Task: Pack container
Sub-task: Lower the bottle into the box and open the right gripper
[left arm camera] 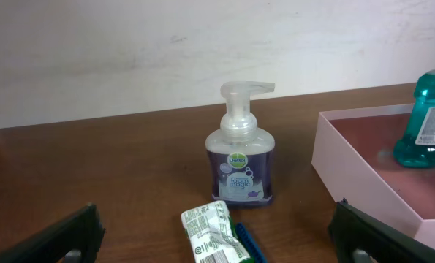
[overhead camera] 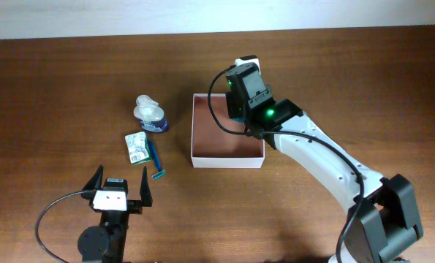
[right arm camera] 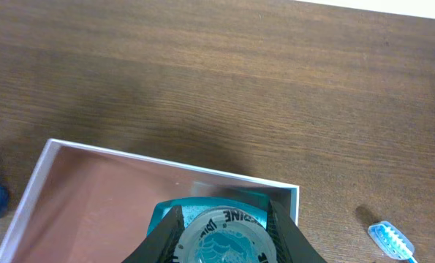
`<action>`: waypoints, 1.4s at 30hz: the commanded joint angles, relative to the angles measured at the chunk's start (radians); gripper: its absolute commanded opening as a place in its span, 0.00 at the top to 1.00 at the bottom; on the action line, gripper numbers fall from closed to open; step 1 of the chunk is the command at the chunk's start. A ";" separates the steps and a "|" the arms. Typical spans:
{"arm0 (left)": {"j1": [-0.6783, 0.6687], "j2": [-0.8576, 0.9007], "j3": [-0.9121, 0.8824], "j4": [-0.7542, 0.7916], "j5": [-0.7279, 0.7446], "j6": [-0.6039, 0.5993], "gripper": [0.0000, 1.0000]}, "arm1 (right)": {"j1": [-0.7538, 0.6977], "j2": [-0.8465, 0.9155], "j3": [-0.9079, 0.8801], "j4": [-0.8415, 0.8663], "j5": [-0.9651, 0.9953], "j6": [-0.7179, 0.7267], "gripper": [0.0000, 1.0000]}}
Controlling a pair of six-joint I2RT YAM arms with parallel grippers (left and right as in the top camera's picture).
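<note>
The container (overhead camera: 202, 139) is a square shallow box with white walls and a reddish-brown inside, at the table's middle. It also shows in the left wrist view (left arm camera: 349, 172) and the right wrist view (right arm camera: 100, 197). My right gripper (overhead camera: 245, 98) hangs over its far right corner, shut on the cap of a teal bottle (right arm camera: 224, 247) that stands upright inside the box (left arm camera: 428, 117); its fingers (right arm camera: 223, 219) flank the cap. My left gripper (overhead camera: 120, 188) is open and empty near the front left, with its fingers wide apart (left arm camera: 217, 245).
Left of the container stand a clear pump soap dispenser (overhead camera: 150, 115) (left arm camera: 240, 157), a green-and-white packet (overhead camera: 136, 146) (left arm camera: 213, 232) and a blue stick-like item (overhead camera: 157, 161) (left arm camera: 250, 245). A light blue toothbrush head (right arm camera: 392, 239) lies on the table outside the box's corner.
</note>
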 commanded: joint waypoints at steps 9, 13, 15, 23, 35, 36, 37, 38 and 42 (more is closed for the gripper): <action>0.002 -0.006 -0.003 -0.004 0.014 0.012 0.01 | 0.009 0.016 0.021 0.030 0.095 0.008 0.74; 0.002 -0.006 -0.003 -0.004 0.014 0.012 0.00 | 0.009 0.016 0.021 0.030 0.095 0.008 0.74; 0.002 -0.006 -0.003 -0.004 0.014 0.012 0.01 | 0.009 0.016 0.021 0.031 0.095 0.008 0.74; 0.002 -0.006 -0.003 -0.004 0.014 0.012 0.01 | 0.009 0.016 0.021 0.038 0.095 0.008 0.72; 0.002 -0.006 -0.003 -0.004 0.014 0.012 0.01 | 0.009 0.014 0.021 0.064 0.096 0.007 0.52; 0.002 -0.006 -0.003 -0.004 0.014 0.012 0.01 | 0.009 0.009 0.021 0.074 0.099 0.004 0.50; 0.002 -0.006 -0.003 -0.004 0.014 0.012 0.01 | 0.009 0.002 0.022 0.082 0.099 0.002 0.48; 0.002 -0.006 -0.003 -0.004 0.014 0.012 0.01 | 0.009 -0.008 0.025 0.086 0.099 -0.004 0.48; 0.002 -0.006 -0.003 -0.004 0.014 0.012 0.00 | 0.009 -0.063 0.060 0.069 0.099 -0.022 0.47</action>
